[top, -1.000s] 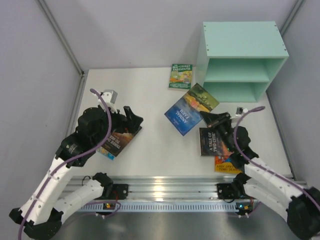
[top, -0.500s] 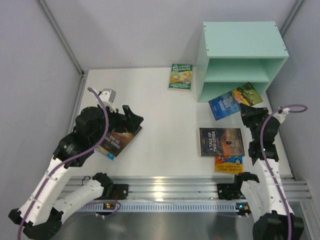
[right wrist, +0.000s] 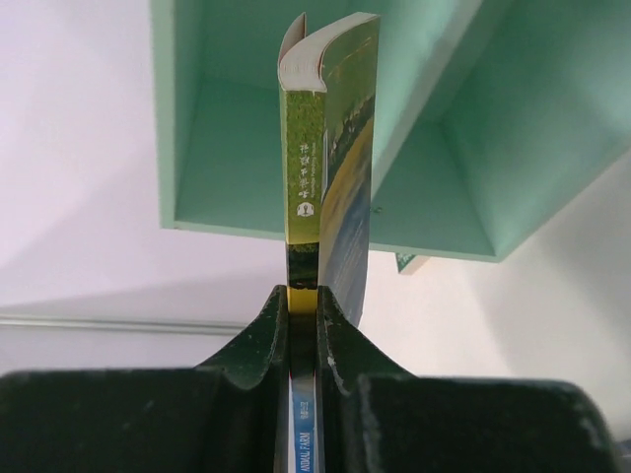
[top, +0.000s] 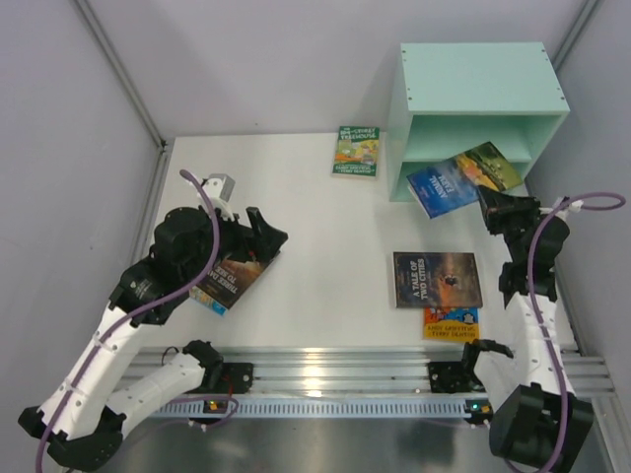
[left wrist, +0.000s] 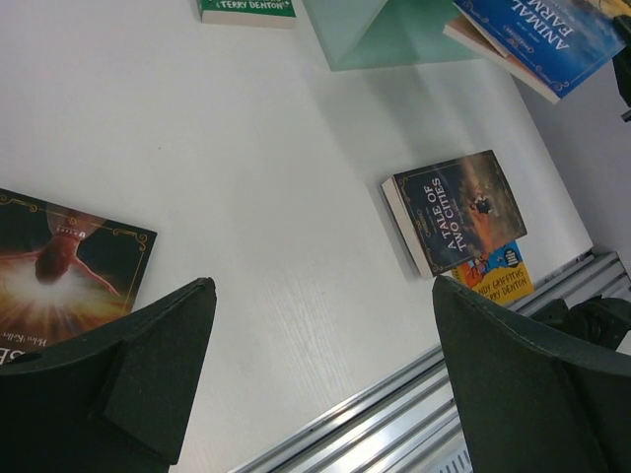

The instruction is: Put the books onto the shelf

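Blue book (top: 461,178), clamped in right claw (right wrist: 303,296), has been brought up to the shelf (top: 483,79)'s upper bay, apparently not yet inserted; left claw (top: 260,233) kept apart.

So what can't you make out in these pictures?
Orange-yellow book, top view: mostly under the Two Cities book.
Dark brown book, top view: partly covered by the left end effector.
Shelf, lower compartment, top view: blocked by the held blue book.
Green book, left wrist view: cut by top edge.
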`<state>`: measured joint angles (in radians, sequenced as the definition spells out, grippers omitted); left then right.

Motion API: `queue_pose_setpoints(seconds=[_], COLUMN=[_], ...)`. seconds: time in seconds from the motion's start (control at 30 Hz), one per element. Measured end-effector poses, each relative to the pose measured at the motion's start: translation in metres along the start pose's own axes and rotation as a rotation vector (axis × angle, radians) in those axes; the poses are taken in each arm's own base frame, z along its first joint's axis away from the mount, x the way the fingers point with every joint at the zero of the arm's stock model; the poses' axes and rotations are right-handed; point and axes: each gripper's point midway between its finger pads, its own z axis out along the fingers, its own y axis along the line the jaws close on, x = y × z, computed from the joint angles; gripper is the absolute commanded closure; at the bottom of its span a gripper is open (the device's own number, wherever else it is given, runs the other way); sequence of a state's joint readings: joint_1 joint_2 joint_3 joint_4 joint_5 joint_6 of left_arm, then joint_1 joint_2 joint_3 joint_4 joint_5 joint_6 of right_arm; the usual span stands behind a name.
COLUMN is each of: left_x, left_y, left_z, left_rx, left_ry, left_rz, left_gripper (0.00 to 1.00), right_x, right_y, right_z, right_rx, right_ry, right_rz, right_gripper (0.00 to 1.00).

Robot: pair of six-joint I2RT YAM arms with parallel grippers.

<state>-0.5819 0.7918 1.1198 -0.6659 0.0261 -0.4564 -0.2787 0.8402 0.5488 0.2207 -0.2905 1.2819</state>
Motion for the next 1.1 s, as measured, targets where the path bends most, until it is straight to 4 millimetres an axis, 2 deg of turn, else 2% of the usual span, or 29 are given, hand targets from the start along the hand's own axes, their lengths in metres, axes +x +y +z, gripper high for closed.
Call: queue_pose_setpoints(seconds=[0.23,0.37,0.6,0.9,1.1], left_x=[0.0,-0.001,0.003,0.006,0.004], left_y=[-0.002,-0.005,-0.01,-0.01,-0.011], left_z=[-0.001,-0.001,0.003,0.014,0.018], left_rx=[0.011,0.025,0.055,0.058,0.064], left_ry=[0.002,-0.002,0.007,0.025,0.017], left_rz=[-0.006,-0.013,-0.024,-0.024,-0.023], left_gripper=[0.04,0.04,0.04,0.04,0.04], right_x=[-0.011,-0.02,-0.033,-0.047,-0.044], right_y=[0.04,0.049,0.035,0.018,0.01], right_z=[-0.001,0.01,0.041,0.091,0.105], right_rx=[-0.088,-0.114,-0.084,-0.07,-0.075], right_ry=[-0.023,-0.045,-0.087,-0.1,-0.102], right_rz=[-0.009,-0.007,0.004,0.044,0.056], right_gripper=[1.0,1.0,1.0,1.0,1.0])
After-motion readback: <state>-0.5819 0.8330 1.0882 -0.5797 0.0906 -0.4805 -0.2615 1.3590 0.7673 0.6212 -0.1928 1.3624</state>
